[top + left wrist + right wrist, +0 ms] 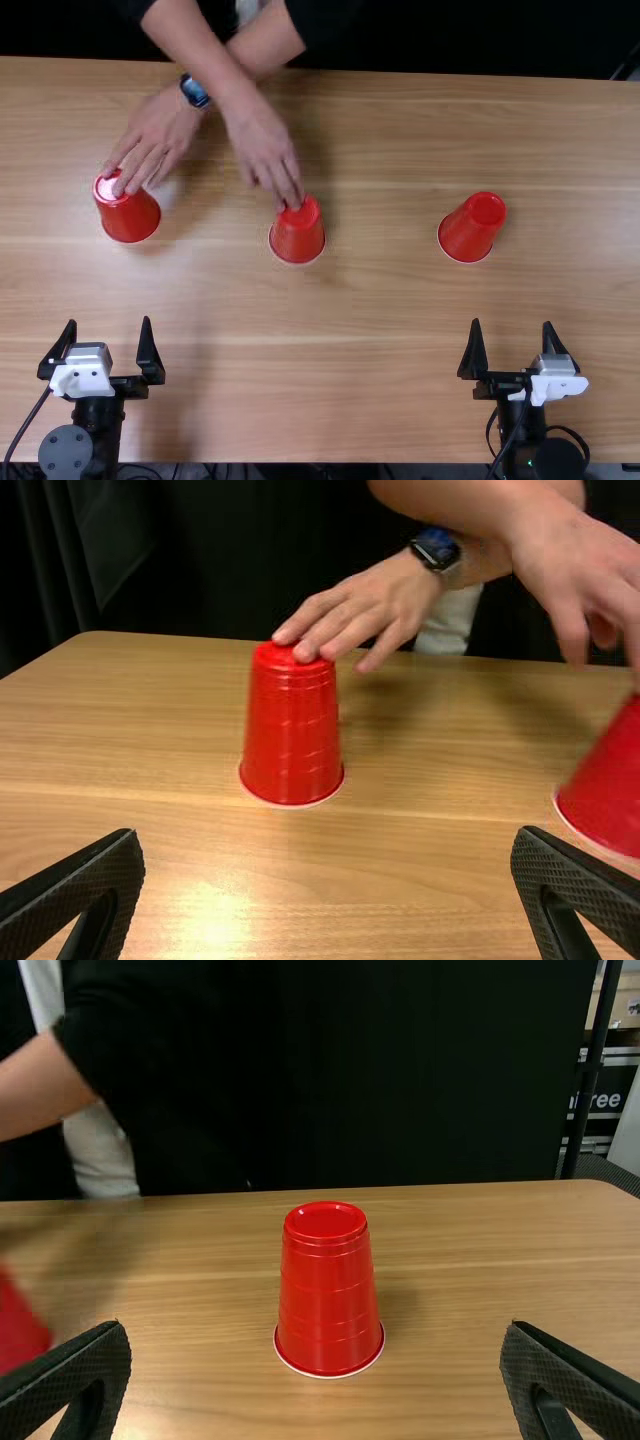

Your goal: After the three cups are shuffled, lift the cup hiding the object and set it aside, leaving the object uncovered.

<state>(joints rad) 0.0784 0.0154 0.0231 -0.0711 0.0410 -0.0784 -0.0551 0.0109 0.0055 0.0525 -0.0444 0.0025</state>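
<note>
Three red cups stand upside down in a row across the counter (400,130), about midway between its near and far edges. The left cup (127,212) is close to the left edge, the middle cup (297,232) just left of centre, and the right cup (472,228) well apart from both, toward the right edge. Which cup covers the object cannot be told.

A person reaches over the far edge with crossed forearms. The hand (150,145) with a watch (194,91) on its wrist rests its fingertips on the left cup's base. The other hand (262,150) touches the middle cup's base with its fingertips. The right cup stands alone, rim flat on the wood.

Both arms sit at the near edge. The left end effector (107,323) is spread wide and holds nothing, in line with the left cup but well short of it. The right end effector (510,324) is likewise spread and bare, in line with the right cup and well apart from it.

The cups' walls are plain ribbed red. Beyond the far right corner a dark sign (597,1101) carries white letters, partly cut off by a pole.
</note>
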